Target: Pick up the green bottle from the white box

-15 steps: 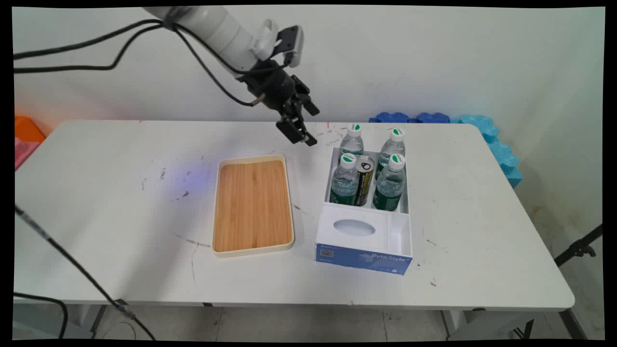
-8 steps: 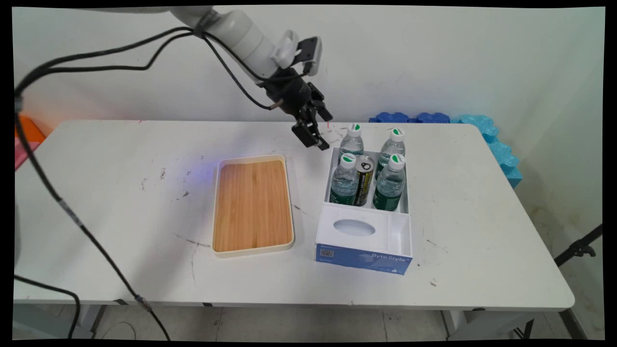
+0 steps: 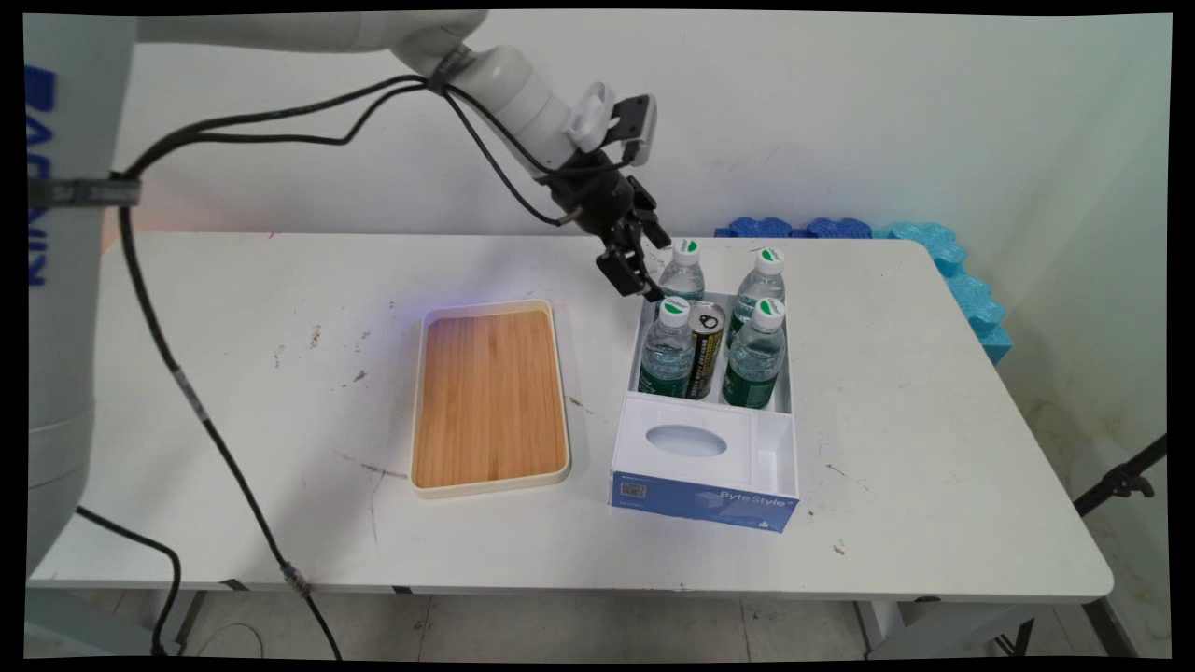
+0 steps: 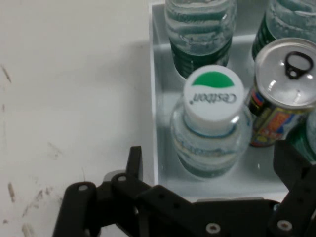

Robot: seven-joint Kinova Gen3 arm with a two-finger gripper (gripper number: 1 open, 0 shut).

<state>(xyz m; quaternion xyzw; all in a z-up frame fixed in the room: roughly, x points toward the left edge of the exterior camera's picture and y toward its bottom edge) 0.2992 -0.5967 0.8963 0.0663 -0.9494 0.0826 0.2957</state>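
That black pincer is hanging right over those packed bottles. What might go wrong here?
The pincer is open above one capped bottle, which stands close to the box wall. One finger sits outside that wall, so coming down it might strike the rim and shove the box. The can stands right beside the bottle; the other finger could knock it. The smooth bottle might also slip.

Far-left water bottle (image 4: pixel 200 29) loses its cap to the hand view's top edge; the far-right bottle (image 4: pixel 291 19) shows only a cropped body there.
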